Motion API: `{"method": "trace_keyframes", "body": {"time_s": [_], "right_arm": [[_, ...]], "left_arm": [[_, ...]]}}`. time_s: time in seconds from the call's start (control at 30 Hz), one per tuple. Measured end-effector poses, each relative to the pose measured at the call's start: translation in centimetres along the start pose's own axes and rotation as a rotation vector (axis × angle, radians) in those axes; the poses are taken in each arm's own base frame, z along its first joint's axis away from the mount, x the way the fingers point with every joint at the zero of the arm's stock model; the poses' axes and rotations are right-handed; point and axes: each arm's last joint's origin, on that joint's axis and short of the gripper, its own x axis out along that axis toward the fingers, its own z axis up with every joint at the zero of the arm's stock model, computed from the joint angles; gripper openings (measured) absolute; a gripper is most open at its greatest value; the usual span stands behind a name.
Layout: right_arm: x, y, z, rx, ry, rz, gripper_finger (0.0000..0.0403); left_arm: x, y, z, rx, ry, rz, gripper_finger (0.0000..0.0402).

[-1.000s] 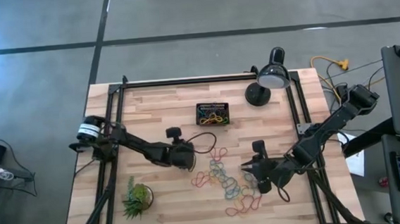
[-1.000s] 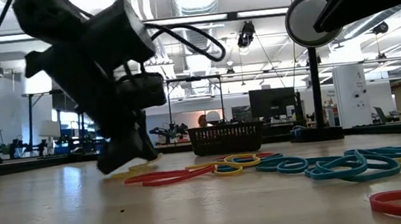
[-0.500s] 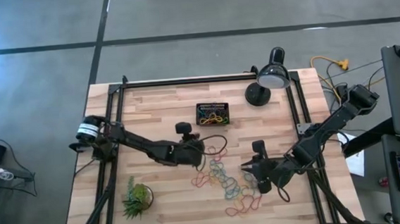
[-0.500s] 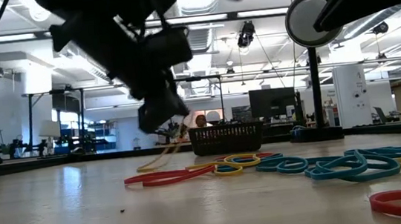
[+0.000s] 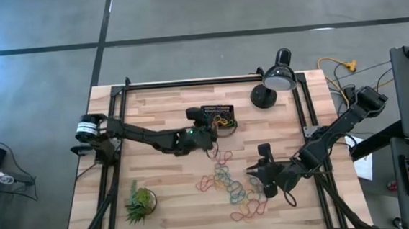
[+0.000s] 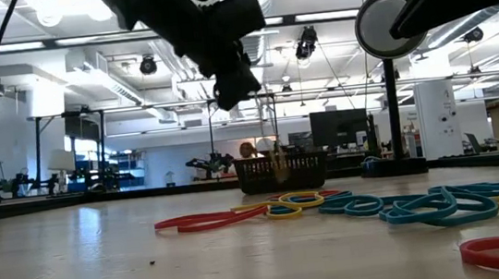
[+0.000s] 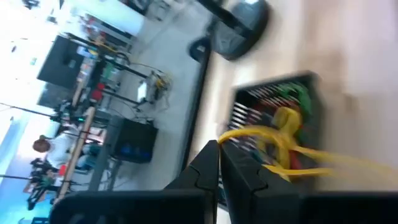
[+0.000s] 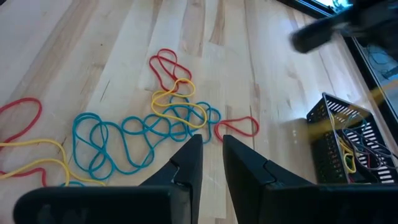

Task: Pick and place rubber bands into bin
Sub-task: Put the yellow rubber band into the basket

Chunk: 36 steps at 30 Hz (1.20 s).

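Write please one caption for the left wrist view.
Left gripper holds a yellow rubber band beside the black bin.

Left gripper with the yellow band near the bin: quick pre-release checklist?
1. Band held: ok. The left gripper is shut on a yellow rubber band, which hangs from its tips.
2. Gripper over the bin: cannot tell. In the high view the left gripper sits at the bin's near edge, not clearly above its middle.
3. Band clear of the table: ok. In the low view it dangles in the air in front of the bin.
4. Room in the bin: ok. A few bands lie inside.
5. Right gripper out of the way: ok. It waits over the loose pile, apart from the bin.
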Motion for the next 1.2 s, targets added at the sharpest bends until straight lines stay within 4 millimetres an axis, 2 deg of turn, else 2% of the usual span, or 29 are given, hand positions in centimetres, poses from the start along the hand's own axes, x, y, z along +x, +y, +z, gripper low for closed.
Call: {"method": "trace_keyframes", "body": {"time_s": [0.3,0.57,0.77,1.2], "right_arm": [[0.0,0.0,0.0,-0.003,-0.001,0.001,0.0056],[0.0,0.0,0.0,-0.003,-0.002,0.001,0.0056],[0.0,0.0,0.0,-0.003,-0.002,0.001,0.0056],[0.0,0.0,0.0,-0.006,-0.002,-0.001,0.0056]], "left_arm": [[2.0,4.0,-0.7,-0.07,-0.005,0.022,0.0],[3.9,5.7,-1.7,-0.119,-0.015,0.002,0.0],[4.5,6.2,-2.1,-0.14,-0.034,-0.025,0.0],[4.9,5.0,-3.9,-0.136,-0.03,-0.126,0.0]]}}
